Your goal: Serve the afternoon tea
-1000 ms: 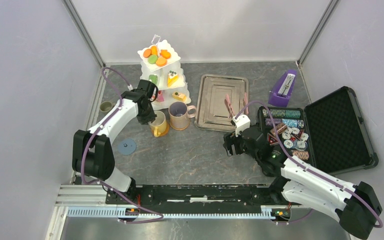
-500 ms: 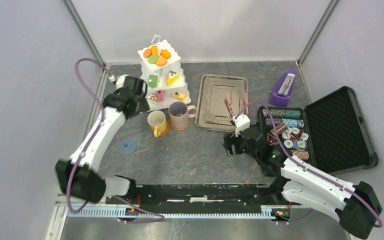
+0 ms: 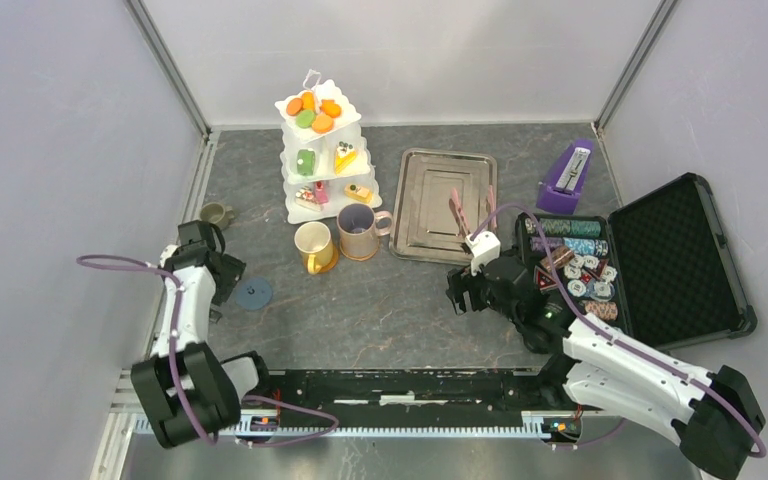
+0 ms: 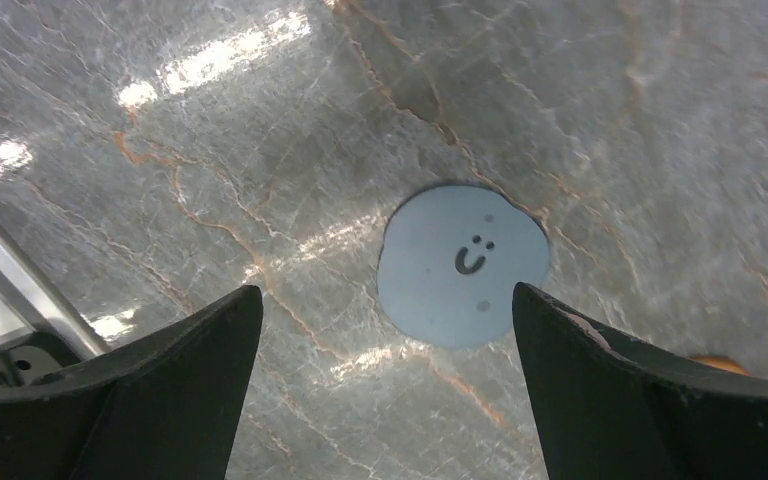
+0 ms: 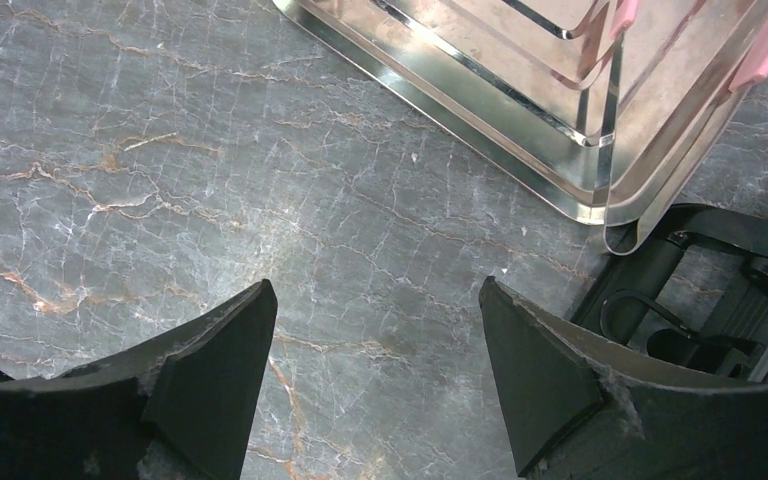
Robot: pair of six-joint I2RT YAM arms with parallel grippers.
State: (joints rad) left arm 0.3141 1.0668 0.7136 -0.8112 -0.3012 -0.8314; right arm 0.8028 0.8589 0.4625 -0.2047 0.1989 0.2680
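Left pincer (image 3: 226, 272) hangs at the left side of the table (image 3: 380, 310), jaws wide and empty, a blue smiley disc (image 4: 463, 263) just beside it. The small green mug (image 3: 215, 213) stands alone just beyond it toward the back, well apart from the yellow mug (image 3: 313, 247) and beige-lilac mug (image 3: 359, 231) in front of the white stand (image 3: 322, 150). Right pincer (image 3: 460, 291), part open and empty, sits by the near edge of the steel tray (image 3: 445, 190), so that green mug looks like the left pincer's to fetch.

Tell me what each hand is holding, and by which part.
Nothing. The left hand is open above a blue disc; the right hand is open beside the tray.
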